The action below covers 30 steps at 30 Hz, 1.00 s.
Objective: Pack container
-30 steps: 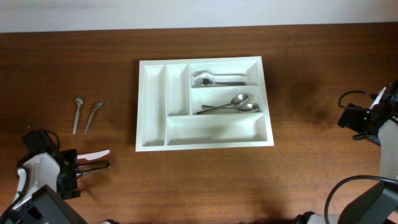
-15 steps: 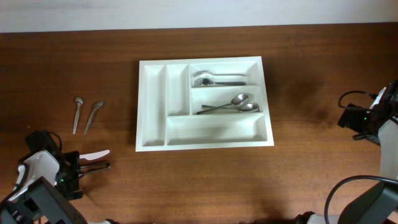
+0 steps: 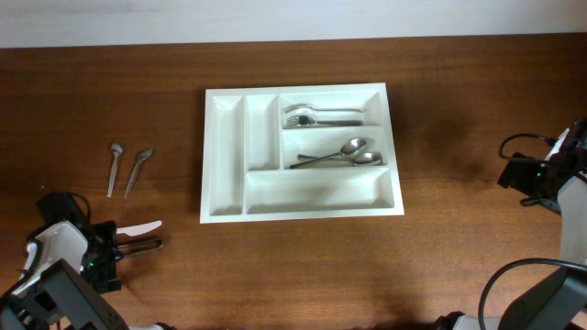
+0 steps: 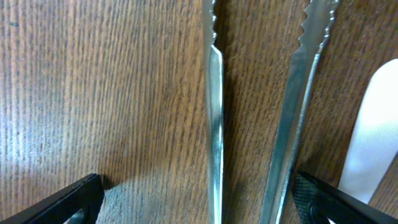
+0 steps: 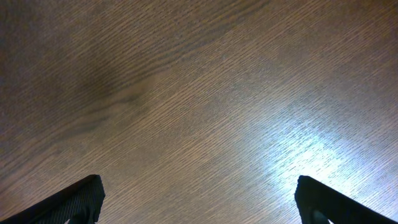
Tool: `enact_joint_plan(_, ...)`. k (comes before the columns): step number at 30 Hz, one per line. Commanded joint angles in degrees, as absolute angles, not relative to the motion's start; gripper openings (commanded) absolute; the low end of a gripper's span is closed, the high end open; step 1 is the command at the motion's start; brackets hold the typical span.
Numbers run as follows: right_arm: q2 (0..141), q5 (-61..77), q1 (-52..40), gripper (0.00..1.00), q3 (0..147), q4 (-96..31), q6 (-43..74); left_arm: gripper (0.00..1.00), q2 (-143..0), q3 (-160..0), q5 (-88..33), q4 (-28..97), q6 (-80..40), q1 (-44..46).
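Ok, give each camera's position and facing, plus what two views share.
Overhead: above the table, straight down at the container; left arm, right arm show.
Left wrist: on the left gripper, close over serrated tongs; open fingertips show.
Right wrist: on the right gripper, facing bare table; open fingertips show.
Shared: the white utensil, overhead and left wrist.

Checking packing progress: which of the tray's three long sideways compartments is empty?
The lowest compartment in the overhead view, along the tray's near edge. The top one holds forks, the middle one spoons.

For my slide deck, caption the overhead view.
White cutlery tray holding forks and spoons; two loose spoons lie left of it.
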<state>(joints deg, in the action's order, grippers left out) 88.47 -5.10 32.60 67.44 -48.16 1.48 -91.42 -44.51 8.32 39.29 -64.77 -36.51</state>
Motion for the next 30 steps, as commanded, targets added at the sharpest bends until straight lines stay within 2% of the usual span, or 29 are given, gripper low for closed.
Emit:
enact_joint_plan(1,88.8,-5.2,32.9,0.99,67.3,-48.1,1.5,0.99,-93.1,-44.0,8.1,39.0,-65.3,-36.9)
enact_joint_plan(7,88.8,-5.2,32.9,0.99,67.3,-48.1,1.5,0.99,-93.1,-44.0,6.5,39.0,-65.3,-36.9)
enact_joint_plan(13,88.8,-5.2,32.9,0.99,67.3,-48.1,1.5,1.0,-93.1,-44.0,-1.3,39.0,-65.3,-36.9)
enact_joint_plan(16,88.8,-5.2,32.9,0.99,67.3,-48.1,1.5,0.95,-93.1,-44.0,-2.6,38.9,-65.4,-36.9)
enact_joint_plan(18,88.8,-5.2,32.9,0.99,67.3,-48.1,1.5,0.89,-93.1,-44.0,-2.6,39.0,-65.3,-36.9)
enact_joint_plan(19,88.8,-5.2,32.9,0.99,67.3,-48.1,1.5,0.8,-93.1,-44.0,-2.6,38.9,-65.4,-36.9)
enact_joint_plan(21,88.8,-5.2,32.9,0.99,67.3,-48.1,1.5,0.71,-93.1,-44.0,-2.6,39.0,-65.4,-36.9)
enact_joint_plan(25,88.8,-5.2,32.9,0.99,67.3,-48.1,1.5,0.62,-93.1,-44.0,-2.7,39.0,-65.3,-36.9)
enact_joint_plan(30,88.8,-5.2,32.9,0.99,67.3,-48.1,1.5,0.4,-93.1,-44.0,-2.6,39.0,-65.3,-36.9)
